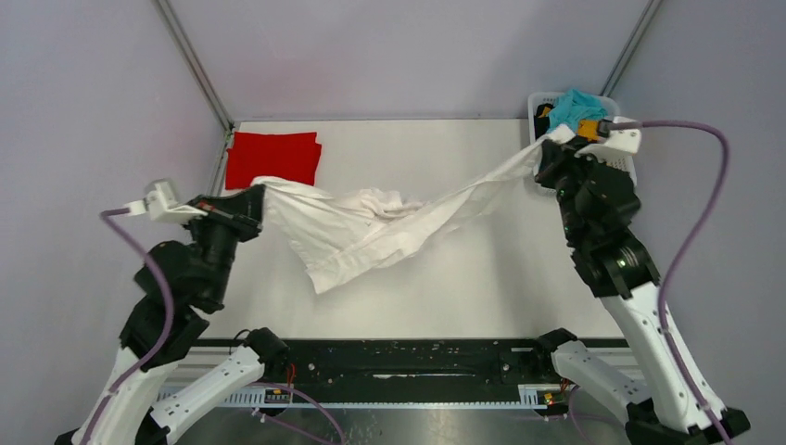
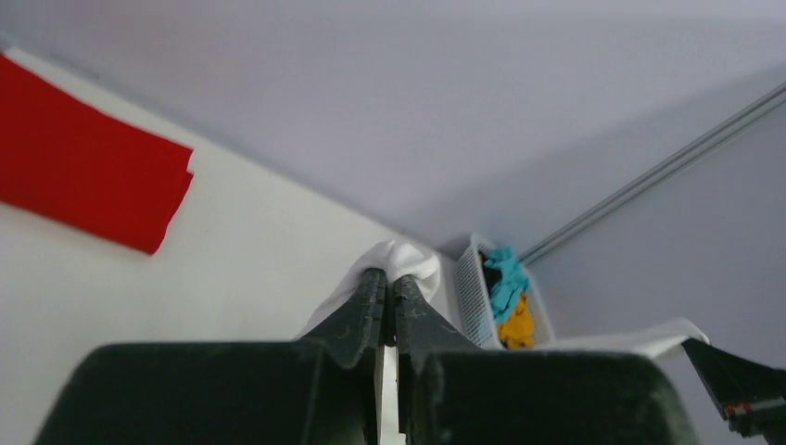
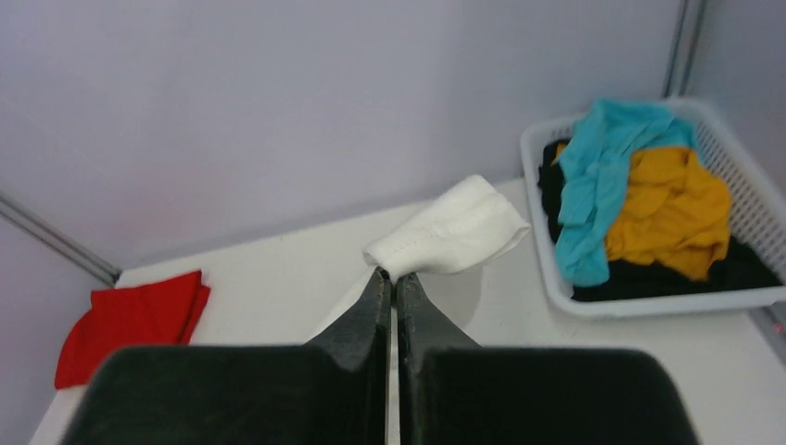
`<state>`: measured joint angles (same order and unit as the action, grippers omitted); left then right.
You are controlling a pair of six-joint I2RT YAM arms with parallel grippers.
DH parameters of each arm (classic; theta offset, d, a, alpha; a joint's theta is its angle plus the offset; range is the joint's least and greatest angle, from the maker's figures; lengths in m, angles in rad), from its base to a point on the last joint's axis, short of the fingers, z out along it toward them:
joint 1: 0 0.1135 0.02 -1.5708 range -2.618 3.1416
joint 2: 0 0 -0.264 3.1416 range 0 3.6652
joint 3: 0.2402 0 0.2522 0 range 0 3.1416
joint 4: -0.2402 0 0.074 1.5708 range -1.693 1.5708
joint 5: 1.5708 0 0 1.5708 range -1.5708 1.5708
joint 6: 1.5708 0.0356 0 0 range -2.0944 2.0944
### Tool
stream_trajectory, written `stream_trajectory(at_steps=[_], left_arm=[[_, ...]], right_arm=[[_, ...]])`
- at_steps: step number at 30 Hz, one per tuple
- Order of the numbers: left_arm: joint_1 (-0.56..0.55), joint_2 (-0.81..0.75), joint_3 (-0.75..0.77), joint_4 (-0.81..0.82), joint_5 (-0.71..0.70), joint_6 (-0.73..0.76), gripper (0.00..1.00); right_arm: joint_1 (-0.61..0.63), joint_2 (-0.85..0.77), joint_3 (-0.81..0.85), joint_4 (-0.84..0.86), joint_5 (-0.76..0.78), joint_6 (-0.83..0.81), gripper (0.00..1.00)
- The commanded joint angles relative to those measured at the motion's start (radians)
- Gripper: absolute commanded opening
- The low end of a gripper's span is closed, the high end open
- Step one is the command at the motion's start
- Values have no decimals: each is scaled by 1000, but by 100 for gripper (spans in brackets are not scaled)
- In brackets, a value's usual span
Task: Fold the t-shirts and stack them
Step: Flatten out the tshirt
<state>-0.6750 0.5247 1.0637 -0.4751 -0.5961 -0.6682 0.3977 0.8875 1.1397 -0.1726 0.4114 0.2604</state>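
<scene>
A large white t-shirt (image 1: 371, 227) hangs stretched between my two grippers, its crumpled middle sagging onto the table. My left gripper (image 1: 255, 193) is shut on its left end, seen as a white bunch (image 2: 403, 261) at the fingertips. My right gripper (image 1: 549, 148) is shut on its right end (image 3: 450, 230). A folded red t-shirt (image 1: 273, 158) lies flat at the back left, also in the left wrist view (image 2: 83, 171) and right wrist view (image 3: 130, 320). Teal (image 3: 598, 176), mustard-yellow (image 3: 672, 209) and black (image 3: 741, 269) t-shirts lie heaped in the basket.
A white plastic lattice basket (image 1: 538, 104) stands at the back right corner, right behind my right gripper; it also shows in the right wrist view (image 3: 640, 301) and left wrist view (image 2: 473, 297). Grey walls close the table's back and sides.
</scene>
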Motion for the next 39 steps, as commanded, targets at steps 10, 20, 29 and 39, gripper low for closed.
stream_trajectory(at_steps=[10, 20, 29, 39], left_arm=[[6, 14, 379, 1, -103, 189, 0], [20, 323, 472, -62, -430, 233, 0], [490, 642, 753, -185, 59, 132, 0], [651, 749, 830, -253, 307, 114, 0]], right_arm=[[4, -215, 344, -138, -23, -198, 0], [3, -80, 296, -95, 151, -287, 0], [-224, 114, 399, -93, -85, -153, 0], [-276, 109, 344, -121, -168, -116, 0]])
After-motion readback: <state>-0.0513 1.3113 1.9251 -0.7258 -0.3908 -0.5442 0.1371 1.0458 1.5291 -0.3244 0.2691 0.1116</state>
